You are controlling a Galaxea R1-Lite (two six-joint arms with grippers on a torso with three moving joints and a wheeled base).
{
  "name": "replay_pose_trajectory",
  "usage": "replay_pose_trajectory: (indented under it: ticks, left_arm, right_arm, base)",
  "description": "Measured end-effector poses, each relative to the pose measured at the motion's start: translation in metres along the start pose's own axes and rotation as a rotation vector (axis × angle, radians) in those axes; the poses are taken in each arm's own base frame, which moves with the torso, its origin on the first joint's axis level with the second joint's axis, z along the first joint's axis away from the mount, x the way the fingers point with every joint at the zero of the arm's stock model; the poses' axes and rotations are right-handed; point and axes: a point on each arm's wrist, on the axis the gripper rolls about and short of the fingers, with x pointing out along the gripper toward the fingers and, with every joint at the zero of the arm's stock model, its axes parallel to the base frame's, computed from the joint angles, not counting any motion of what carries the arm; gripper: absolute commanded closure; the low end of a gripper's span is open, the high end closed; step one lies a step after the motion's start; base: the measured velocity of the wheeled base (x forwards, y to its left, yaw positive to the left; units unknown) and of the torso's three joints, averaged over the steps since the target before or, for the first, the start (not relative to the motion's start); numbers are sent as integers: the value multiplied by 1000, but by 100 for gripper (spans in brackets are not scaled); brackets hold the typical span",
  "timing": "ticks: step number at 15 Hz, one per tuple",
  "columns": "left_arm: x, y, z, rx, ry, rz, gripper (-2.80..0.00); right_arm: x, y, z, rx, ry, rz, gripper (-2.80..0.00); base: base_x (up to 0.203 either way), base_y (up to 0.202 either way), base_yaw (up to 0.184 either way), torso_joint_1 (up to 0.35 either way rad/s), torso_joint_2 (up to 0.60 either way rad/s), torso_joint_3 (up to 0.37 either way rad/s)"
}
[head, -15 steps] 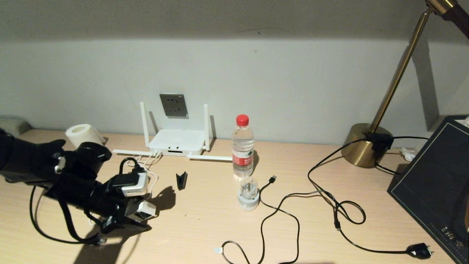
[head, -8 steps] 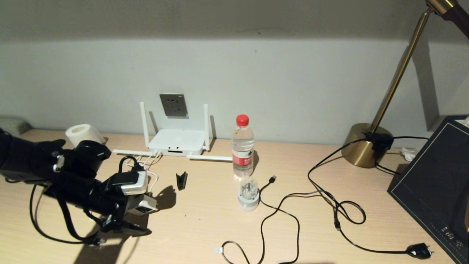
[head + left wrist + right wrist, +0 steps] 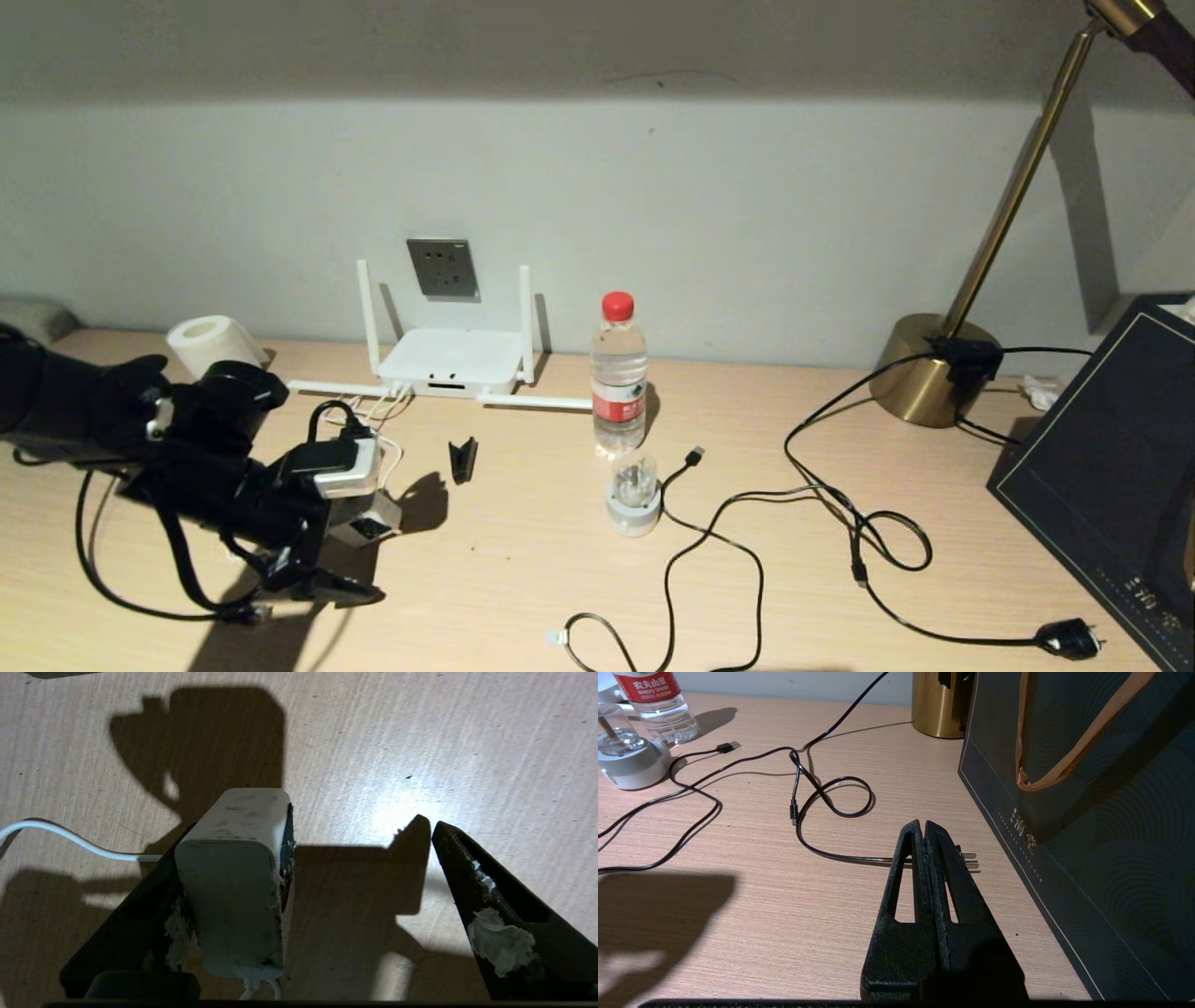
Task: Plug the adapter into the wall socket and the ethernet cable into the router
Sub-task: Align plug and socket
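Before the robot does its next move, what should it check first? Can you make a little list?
1. Left gripper wide enough to take the adapter: ok, jaws stand wide apart.
2. Adapter gripped: not ok, it leans on one finger; the other is clear of it.
3. Wall socket free: ok, nothing plugged in.
4. Way to the socket: not ok, the router sits right below it with antennas beside it.
5. Adapter's cord loose: cannot tell, it runs out of view.
6. Right gripper out of the way: ok, shut, far to the right.
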Motion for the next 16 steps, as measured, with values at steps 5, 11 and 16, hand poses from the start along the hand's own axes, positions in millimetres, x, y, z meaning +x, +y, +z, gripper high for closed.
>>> replay_pose_trajectory:
  ticks: [5, 11, 16]
  left_arm:
    - [4, 1, -3, -10, 8, -6, -280]
    - [3, 6, -5, -14, 7, 4, -280]
    - [1, 12, -3, -9, 4, 18, -280]
  right_arm:
    - [0, 0, 0, 0, 0, 0, 0]
    - [0, 0, 0, 0, 0, 0, 0]
    - [0, 0, 0, 0, 0, 0, 0]
  base:
    - [0, 0, 0, 0, 0, 0]
    - [0, 0, 0, 0, 0, 0]
    - [0, 0, 0, 0, 0, 0]
